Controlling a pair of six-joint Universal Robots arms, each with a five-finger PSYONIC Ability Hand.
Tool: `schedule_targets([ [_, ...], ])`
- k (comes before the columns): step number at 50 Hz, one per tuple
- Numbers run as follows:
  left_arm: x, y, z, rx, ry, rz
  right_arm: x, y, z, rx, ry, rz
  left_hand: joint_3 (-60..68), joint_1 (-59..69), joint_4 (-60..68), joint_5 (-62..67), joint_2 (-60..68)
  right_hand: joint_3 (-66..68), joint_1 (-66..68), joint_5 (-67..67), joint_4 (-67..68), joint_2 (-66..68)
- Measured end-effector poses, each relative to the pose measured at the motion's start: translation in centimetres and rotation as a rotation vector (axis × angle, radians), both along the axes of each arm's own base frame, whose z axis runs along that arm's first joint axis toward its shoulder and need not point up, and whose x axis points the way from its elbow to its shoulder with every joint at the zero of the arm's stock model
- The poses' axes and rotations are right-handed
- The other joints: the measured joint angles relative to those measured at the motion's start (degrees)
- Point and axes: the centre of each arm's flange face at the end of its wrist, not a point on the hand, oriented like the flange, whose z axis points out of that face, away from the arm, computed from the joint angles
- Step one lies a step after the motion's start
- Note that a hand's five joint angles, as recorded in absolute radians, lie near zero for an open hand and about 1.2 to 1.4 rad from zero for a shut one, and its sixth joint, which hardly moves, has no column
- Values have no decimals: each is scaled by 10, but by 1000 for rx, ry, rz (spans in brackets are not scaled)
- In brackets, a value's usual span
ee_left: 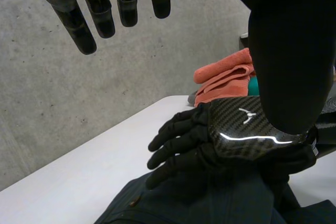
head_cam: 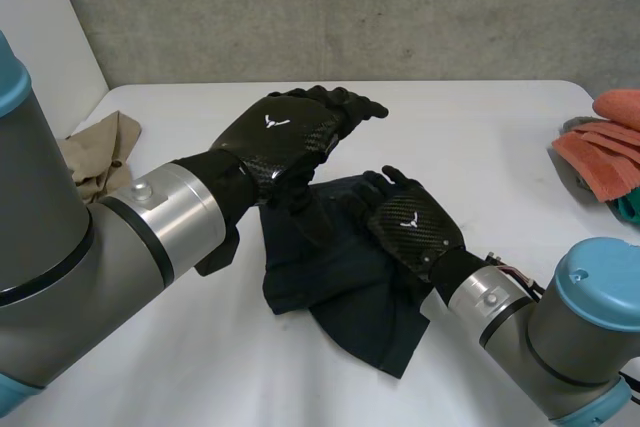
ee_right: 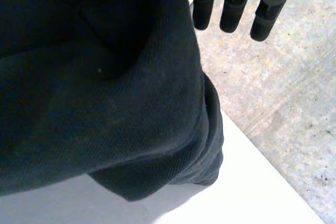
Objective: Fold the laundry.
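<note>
Two cloth heaps flank the work area, one at each side edge of the white table point(head_cam: 480, 137). At 9 o'clock from the centre lies a crumpled beige cloth point(head_cam: 100, 152), close to the table's left edge.

The black left hand point(head_cam: 285, 137) is raised over the 11 o'clock part of the dark navy twill garment point(head_cam: 340, 297). Its fingers point(ee_left: 100, 14) are straight and slightly spread, with nothing between them and the thumb. Whether any part of the hand touches the cloth cannot be told.

The garment lies bunched at mid-table, folded over itself, with one pointed corner toward 5 o'clock. In the left wrist view, a small button shows on its near fold point(ee_left: 210, 203).

The black right hand point(head_cam: 415, 225) rests palm-down on the garment's 2 o'clock part. Its fingers point(ee_left: 173, 142) are spread and extended, with their tips clear of the cloth. In the right wrist view, the straight fingertips point(ee_right: 231, 9) reach past a thick rolled fold of the garment point(ee_right: 94, 103) that lies under the palm, and bare tabletop point(ee_right: 252, 182) lies beside that fold.

Bare tabletop runs from the garment to the far edge at 12 o'clock, and also lies at 7 o'clock.

At 3 o'clock, by the right edge and well apart from the garment, is a stack of folded orange towels point(head_cam: 605, 152), with a teal cloth point(head_cam: 628, 209) just beside it.
</note>
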Motion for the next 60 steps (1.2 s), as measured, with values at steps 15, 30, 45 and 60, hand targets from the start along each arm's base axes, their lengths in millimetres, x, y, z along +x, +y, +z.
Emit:
schedule_targets([
  [15, -2, 1, -3, 7, 15, -5, 7, -2, -6, 120, 47, -59, 0, 0, 0, 0, 0, 17, 11, 32, 11, 15],
  [30, 1, -5, 7, -23, 54, 16, 25, -52, 42, -165, -106, -159, 0, 0, 0, 0, 0, 530, 441, 490, 533, 521],
  [45, 4, -6, 55, -130, 144, 30, -87, -184, 202, -412, -482, -414, 0, 0, 0, 0, 0, 530, 479, 507, 535, 523],
  [60, 1, 1, 36, -85, 117, 13, -327, -302, 128, -347, -510, -547, 0, 0, 0, 0, 0, 533, 479, 520, 537, 523],
])
